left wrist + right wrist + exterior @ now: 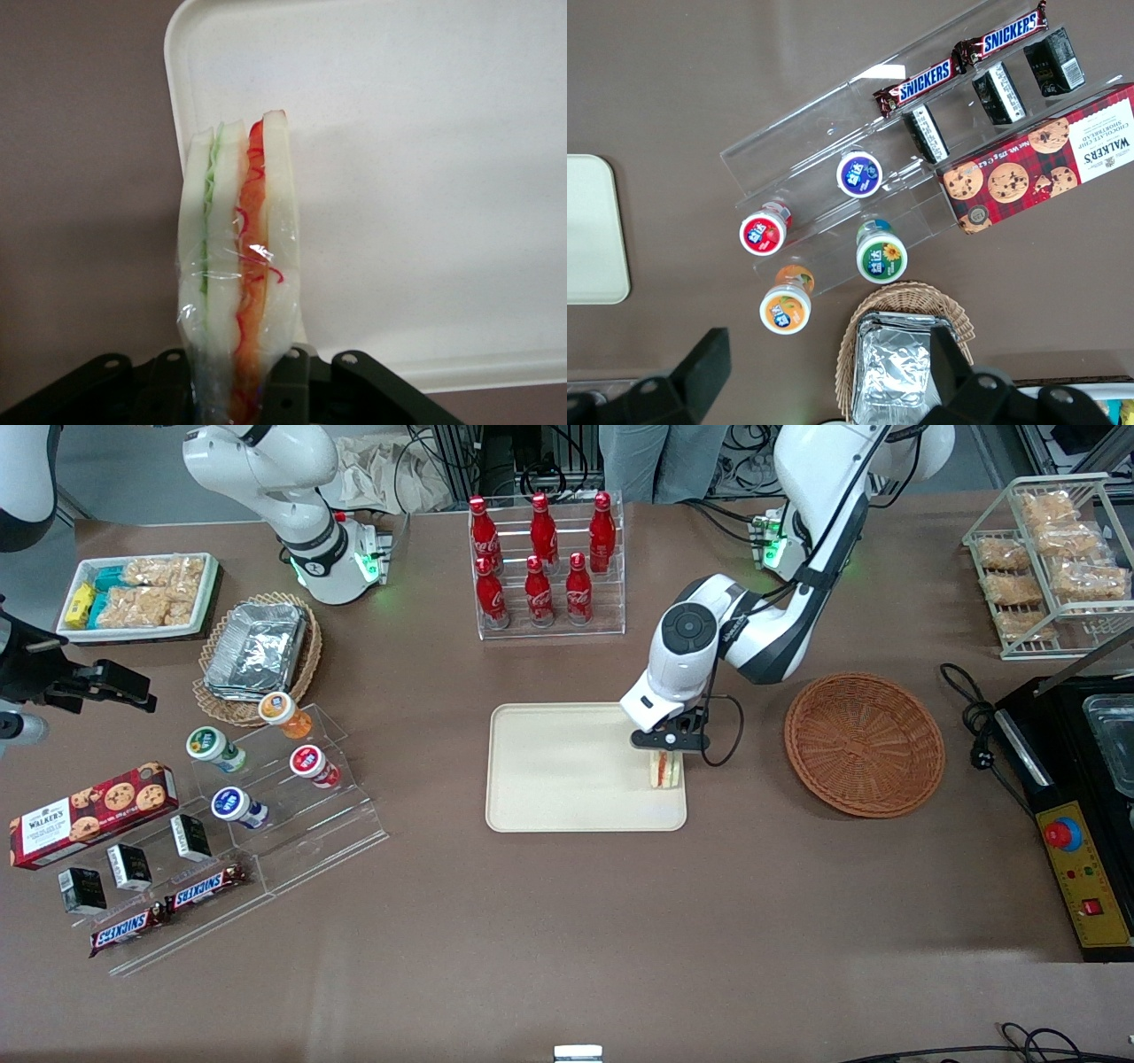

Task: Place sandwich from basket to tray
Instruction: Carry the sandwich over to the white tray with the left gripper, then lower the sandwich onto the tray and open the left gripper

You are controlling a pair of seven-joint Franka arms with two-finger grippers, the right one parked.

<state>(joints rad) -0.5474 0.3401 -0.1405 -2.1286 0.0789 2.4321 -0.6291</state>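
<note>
The sandwich (664, 770) (239, 266) is a plastic-wrapped white wedge with red, orange and green layers. It is held upright just above the cream tray (558, 779) (425, 177), at the tray's edge nearest the reddish-brown basket (864, 742). My gripper (666, 755) (232, 390) is directly above the sandwich and shut on it, its black fingers (288, 381) pressed against the bread on both sides. The basket sits beside the tray toward the working arm's end of the table, and nothing shows in it.
A clear rack of red cola bottles (545, 567) stands farther from the front camera than the tray. A tan basket with foil containers (257, 651), yoghurt cups (306, 766), snack bars (208, 887) and a cookie box (93, 813) lie toward the parked arm's end. A black appliance (1076, 806) is past the basket.
</note>
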